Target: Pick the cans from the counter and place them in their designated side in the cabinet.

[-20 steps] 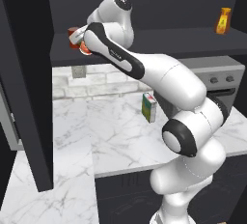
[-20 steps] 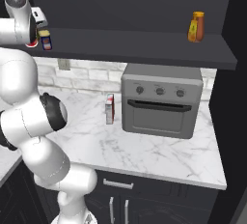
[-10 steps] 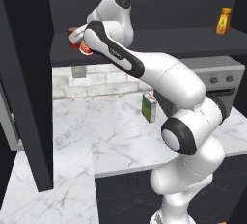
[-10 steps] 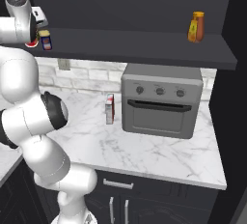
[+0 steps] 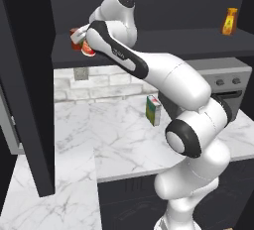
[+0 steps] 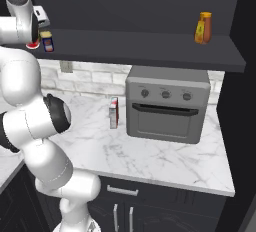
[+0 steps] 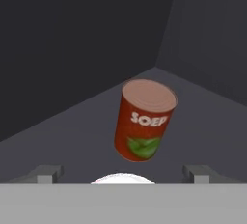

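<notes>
Hand view shows the short red can with a white top resting on the dark cabinet shelf between my gripper tips, which are spread wide around it, beside the darker orange-red soup can.

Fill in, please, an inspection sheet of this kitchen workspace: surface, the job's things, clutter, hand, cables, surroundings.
Surface: white marble counter, with a green-and-white carton standing on it.
Job's things: the tin with the yellow top and the red can with the white top are both at the left end of the cabinet shelf.
Clutter: an orange-red soup can sits deeper in the shelf corner; a yellow bottle is at the shelf's right end.
Hand: the hand is open, its fingers apart on either side of the red can's top and not touching it.
Cables: nothing seen.
Surroundings: a grey oven stands on the counter under the shelf.
</notes>
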You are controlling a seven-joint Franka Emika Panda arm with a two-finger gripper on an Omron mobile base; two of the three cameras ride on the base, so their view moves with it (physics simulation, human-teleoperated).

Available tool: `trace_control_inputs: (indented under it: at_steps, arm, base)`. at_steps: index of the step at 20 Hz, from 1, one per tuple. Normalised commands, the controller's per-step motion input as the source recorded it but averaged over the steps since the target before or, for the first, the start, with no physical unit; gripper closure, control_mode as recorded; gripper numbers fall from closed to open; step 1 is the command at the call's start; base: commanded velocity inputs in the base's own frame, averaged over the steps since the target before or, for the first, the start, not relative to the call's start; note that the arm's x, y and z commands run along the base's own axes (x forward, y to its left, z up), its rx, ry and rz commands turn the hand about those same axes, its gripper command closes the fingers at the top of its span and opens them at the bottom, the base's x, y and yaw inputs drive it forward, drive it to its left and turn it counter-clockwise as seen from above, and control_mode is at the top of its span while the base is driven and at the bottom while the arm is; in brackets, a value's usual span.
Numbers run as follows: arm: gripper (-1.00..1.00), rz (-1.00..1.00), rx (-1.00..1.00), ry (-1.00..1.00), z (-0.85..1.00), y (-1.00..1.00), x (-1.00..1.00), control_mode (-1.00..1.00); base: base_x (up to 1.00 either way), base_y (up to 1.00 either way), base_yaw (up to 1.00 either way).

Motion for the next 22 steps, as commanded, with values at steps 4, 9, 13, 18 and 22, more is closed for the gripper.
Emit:
trace_control_inputs:
  at_steps: [4, 9, 13, 18, 22]
  arm:
    - [-1.00, 0.01, 0.00, -0.06, 0.10, 0.00, -0.01, -1.00]
    - [-1.00, 0.02, 0.00, -0.10, 0.16, -0.06, -0.11, -1.00]
    - [-1.00, 0.02, 0.01, -0.12, 0.04, -0.27, -0.24, -1.00]
    - [-1.00, 0.03, 0.04, -0.13, -0.02, -0.35, -0.40, -1.00]
    - [-1.00, 0.02, 0.05, -0.13, -0.02, -0.37, -0.49, -1.00]
  base:
    - [0.00, 0.00, 0.00]
    - [0.00, 0.00, 0.00]
    - [0.00, 0.00, 0.00]
    - [0.00, 0.00, 0.00]
    - [0.00, 0.00, 0.00]
